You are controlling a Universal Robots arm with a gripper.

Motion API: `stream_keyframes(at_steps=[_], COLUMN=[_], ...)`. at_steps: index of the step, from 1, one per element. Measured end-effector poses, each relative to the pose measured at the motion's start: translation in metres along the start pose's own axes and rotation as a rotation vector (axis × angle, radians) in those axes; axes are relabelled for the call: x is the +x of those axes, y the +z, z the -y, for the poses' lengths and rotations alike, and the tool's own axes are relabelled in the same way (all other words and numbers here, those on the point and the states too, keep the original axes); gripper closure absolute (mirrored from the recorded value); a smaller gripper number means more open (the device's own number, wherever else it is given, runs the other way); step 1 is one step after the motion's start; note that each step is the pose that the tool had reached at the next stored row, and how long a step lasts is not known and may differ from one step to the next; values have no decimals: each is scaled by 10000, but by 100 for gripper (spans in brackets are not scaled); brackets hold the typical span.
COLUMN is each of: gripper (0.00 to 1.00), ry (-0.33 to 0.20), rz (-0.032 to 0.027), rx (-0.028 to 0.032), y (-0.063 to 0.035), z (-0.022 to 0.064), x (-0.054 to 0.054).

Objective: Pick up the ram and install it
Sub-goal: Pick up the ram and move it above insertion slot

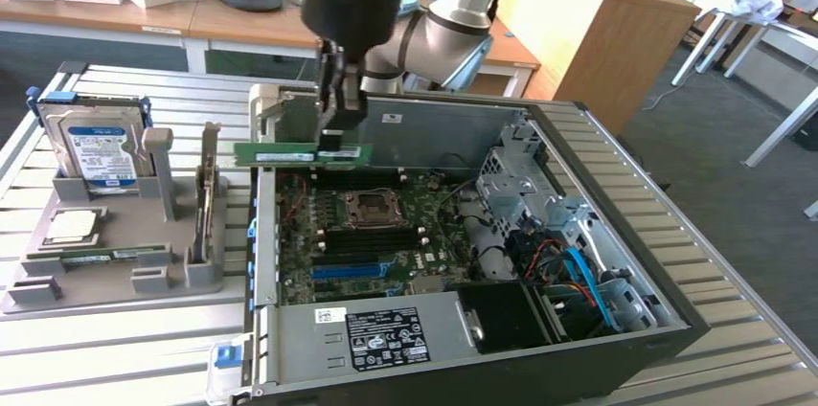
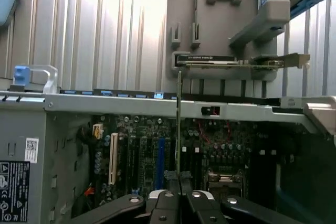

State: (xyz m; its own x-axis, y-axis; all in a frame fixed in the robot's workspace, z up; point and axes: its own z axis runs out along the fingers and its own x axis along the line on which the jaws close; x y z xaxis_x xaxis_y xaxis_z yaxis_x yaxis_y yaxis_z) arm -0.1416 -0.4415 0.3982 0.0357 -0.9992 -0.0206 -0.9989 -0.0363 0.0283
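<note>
ram [image 1: 287,154] is hanging pinched in my jaws over the motherboard [image 1: 371,234]; pickup done, seating in a slot still outstanding.

Arm: one silver-grey jointed robot arm [image 1: 454,4], elbow bent, reaching in from above.
Wrist: black cylindrical section [image 1: 358,4], pointing straight down.
Gripper: black two-finger gripper [image 1: 335,143], vertical, fingers pinched on the upper edge of the long thin green circuit-board ram [image 1: 291,154], carried level in the air.
</note>
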Motion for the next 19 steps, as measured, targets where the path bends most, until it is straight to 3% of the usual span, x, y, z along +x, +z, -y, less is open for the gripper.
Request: stream_keyframes(at_steps=[19], gripper=[89], ry=[0], rz=[0], rx=[-1], y=[-18], z=[652], x=[24])
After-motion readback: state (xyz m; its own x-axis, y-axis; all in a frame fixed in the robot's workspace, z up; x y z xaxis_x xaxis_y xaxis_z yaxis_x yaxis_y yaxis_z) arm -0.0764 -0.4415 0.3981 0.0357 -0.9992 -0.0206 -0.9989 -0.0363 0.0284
